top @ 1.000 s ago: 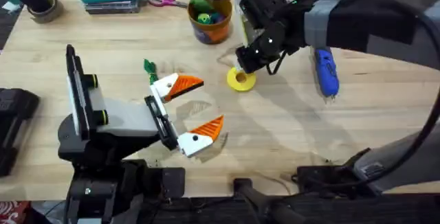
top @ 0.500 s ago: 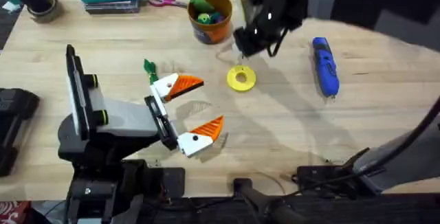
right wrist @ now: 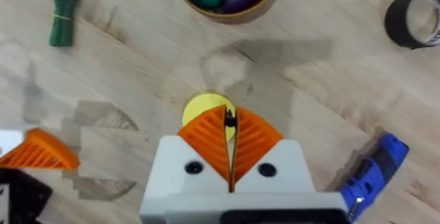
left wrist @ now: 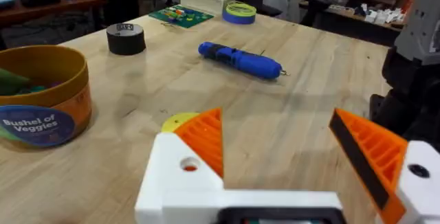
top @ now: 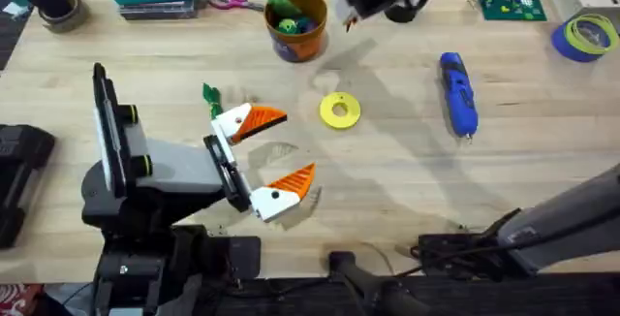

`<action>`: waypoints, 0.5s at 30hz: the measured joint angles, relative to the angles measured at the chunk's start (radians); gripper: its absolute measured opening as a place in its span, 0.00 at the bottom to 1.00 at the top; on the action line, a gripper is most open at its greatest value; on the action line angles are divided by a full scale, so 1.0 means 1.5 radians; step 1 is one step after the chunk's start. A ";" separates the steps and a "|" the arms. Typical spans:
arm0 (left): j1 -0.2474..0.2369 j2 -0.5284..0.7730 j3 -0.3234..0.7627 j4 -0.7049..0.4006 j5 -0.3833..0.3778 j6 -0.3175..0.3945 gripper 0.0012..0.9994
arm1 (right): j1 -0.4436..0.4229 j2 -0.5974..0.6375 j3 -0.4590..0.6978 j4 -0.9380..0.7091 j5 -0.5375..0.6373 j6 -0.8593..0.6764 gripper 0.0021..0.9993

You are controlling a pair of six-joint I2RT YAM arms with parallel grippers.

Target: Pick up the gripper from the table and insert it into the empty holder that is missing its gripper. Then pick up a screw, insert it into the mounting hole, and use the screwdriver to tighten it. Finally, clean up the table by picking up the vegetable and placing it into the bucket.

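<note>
screw (right wrist: 229, 118) picked: lifted off the disc (top: 339, 110), pinched in the right gripper (right wrist: 229, 129)
right fingers clamped on it, arm has risen beyond the disc, near the bucket (top: 296, 25). left gripper (top: 289, 147) this side of the disc, fingers apart, both orange tips fitted. Looks ready for the mounting hole. screwdriver (top: 459, 93) lies on the worktop, well apart from the disc.

Bare wood between yellow disc (top: 340, 110) and screwdriver (top: 459, 94) — open passage.

Pale matt wood table (top: 407, 175); glossy blue plastic screwdriver (top: 458, 94).
</note>
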 joint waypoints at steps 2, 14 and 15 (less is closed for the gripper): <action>0.000 0.000 0.000 0.000 0.000 0.000 0.94 | 0.000 -0.001 0.102 -0.076 0.001 -0.016 0.00; 0.000 0.000 0.000 0.000 0.000 0.000 0.94 | 0.056 -0.007 0.238 -0.207 0.002 -0.086 0.00; 0.000 0.000 0.000 0.000 0.000 0.000 0.94 | 0.059 -0.007 0.238 -0.207 0.002 -0.087 0.00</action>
